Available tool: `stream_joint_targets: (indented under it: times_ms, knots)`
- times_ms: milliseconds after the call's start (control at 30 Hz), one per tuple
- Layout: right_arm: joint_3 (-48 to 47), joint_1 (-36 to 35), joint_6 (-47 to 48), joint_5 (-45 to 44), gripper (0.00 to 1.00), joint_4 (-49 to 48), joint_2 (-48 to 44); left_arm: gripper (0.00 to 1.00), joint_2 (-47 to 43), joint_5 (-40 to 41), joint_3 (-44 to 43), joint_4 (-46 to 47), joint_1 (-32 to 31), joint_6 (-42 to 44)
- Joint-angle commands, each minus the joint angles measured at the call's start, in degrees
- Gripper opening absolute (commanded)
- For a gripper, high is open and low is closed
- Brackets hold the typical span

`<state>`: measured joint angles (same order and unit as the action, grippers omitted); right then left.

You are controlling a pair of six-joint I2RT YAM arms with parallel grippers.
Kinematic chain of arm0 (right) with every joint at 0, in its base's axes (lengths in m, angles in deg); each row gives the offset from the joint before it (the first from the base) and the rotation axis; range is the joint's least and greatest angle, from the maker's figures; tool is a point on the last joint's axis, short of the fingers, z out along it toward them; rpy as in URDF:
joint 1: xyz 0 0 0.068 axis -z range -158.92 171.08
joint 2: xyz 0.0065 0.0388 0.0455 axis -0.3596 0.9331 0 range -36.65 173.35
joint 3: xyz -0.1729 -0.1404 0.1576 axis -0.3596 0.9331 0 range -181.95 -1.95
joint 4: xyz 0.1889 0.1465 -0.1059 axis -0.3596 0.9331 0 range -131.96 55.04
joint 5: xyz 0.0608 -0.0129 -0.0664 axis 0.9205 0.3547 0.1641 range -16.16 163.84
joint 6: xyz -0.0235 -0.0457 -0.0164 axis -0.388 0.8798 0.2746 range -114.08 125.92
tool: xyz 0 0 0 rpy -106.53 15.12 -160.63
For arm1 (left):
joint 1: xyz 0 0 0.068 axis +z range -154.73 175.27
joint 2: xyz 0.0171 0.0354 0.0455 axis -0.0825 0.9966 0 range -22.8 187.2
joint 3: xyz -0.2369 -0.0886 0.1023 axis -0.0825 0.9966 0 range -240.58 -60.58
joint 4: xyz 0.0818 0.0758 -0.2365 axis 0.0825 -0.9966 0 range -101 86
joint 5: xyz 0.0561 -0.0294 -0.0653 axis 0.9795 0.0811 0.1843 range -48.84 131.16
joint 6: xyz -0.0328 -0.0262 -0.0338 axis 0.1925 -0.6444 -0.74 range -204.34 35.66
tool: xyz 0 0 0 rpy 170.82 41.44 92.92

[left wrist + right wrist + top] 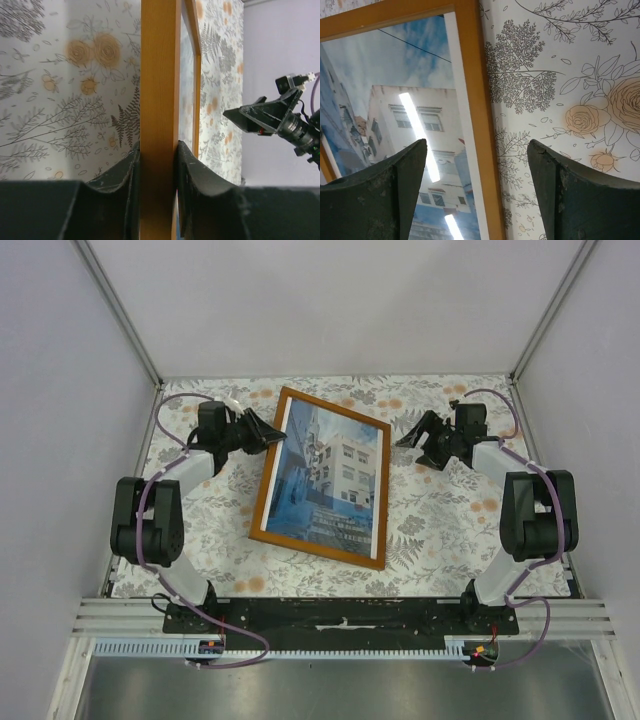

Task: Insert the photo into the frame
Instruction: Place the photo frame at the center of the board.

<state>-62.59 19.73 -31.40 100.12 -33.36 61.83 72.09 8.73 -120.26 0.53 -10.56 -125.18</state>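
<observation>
Frame [159,100]: wood, orange-brown, smooth with a satin sheen; you have its rail between the jaws of the left gripper [159,150].
Photo [395,115]: glossy print, mirroring bright light strips, under one jaw of your right gripper [477,145].
Table cover [560,60]: matt floral print, under the other jaw.
Fingers [580,200], both grippers: black matt plastic, scuffed, greyish at the edges.

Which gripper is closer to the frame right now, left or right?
Left. The left gripper is clamped on the frame, pinching its left rail from both sides. The right gripper is open at the right rail, jaws straddling it in the wrist view without gripping.
</observation>
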Motion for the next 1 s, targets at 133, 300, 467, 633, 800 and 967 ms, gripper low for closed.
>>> stream_joint_targets:
  times_ms: [133,300,467,633,800,967]
  knots:
    - [-0.1,0.1,3.0,0.5,0.89,-2.3,-0.5,0.02,9.8,-9.7,8.5,26.6,0.4,-5.2]
    - [0.2,0.1,4.0,0.8,0.91,-2.4,-1.2,0.14,13.5,-7.2,15.6,39.7,0.5,-11.0]
    - [0.4,0.1,4.7,0.4,0.92,-2.4,-1.4,0.23,15.1,-4.1,19.8,44.2,0.5,-12.2]
    - [1.3,0.1,5.2,-0.1,0.93,-2.5,-0.9,0.31,15.0,-3.2,19.7,41.8,0.6,-10.5]
    - [2.3,0.0,4.8,0.3,0.93,-3.6,-0.5,0.45,13.5,-0.5,20.0,37.2,0.6,-6.7]
    - [1.9,0.1,4.9,0.6,0.94,-3.6,-0.7,0.54,12.2,1.7,20.5,34.5,0.4,-4.4]
